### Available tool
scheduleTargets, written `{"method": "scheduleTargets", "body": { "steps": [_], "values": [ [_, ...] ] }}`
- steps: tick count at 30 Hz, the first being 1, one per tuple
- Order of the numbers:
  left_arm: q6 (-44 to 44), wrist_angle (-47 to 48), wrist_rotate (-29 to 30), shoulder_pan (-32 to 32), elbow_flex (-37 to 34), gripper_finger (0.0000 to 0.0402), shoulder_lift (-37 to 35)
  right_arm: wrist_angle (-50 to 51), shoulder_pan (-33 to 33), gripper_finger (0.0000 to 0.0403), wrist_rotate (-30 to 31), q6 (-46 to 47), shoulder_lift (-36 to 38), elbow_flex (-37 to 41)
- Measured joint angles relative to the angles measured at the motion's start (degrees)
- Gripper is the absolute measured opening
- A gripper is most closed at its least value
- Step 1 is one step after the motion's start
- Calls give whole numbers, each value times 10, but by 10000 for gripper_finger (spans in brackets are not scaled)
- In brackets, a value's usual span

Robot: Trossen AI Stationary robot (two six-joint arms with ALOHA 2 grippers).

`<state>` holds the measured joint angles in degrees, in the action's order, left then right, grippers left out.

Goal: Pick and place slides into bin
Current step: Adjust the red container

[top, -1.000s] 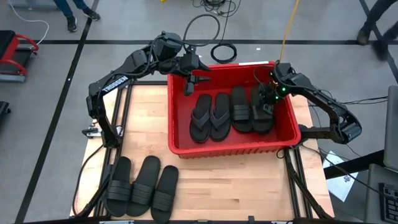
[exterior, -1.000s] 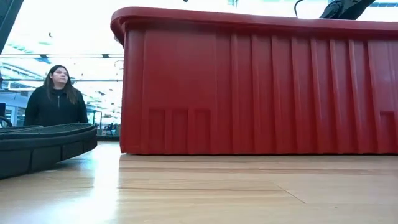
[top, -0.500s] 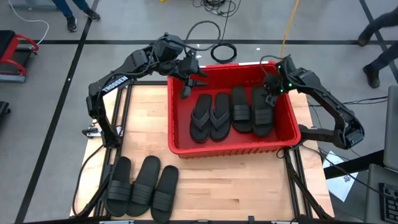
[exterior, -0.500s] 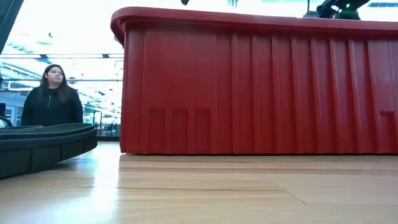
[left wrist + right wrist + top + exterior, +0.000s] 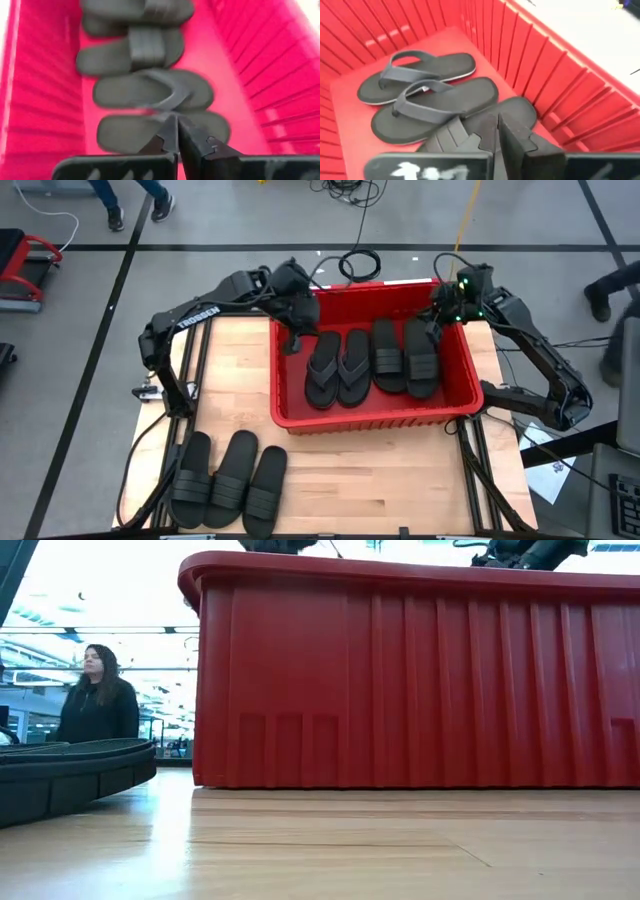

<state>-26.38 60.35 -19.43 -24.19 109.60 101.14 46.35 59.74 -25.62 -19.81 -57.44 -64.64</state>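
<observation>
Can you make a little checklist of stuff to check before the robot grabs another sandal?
1. Left gripper empty, fingers shut: ok.
2. Right gripper empty, fingers shut: ok.
3. Four sandals lie flat in the red bin, two thong flip-flops and two strap slides: ok.
4. Three strap slides wait on the table, in plain sight: ok.
5. Both grippers hang above the bin, far from those three: not ok yet.
6. Person behind the table, well away: ok.
</observation>
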Motion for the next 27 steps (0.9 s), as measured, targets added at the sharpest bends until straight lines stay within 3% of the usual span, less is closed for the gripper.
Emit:
{"method": "scheduleTargets", "body": {
  "steps": [3, 10, 19, 27],
  "values": [
    [-1, -11, 35, -15, -35, 10, 1, -11, -6, 12, 0, 24, 4, 0],
    [26, -22, 56, -99, -89, 4, 1, -45, -32, 1, -1, 75, 17, 0],
    [29, -38, 90, -164, -101, 1, 0, -89, -63, 0, 0, 125, 21, 0],
    [17, -31, 107, -180, -101, 1, 32, -93, -70, 0, 0, 143, 21, 0]
  ]
}}
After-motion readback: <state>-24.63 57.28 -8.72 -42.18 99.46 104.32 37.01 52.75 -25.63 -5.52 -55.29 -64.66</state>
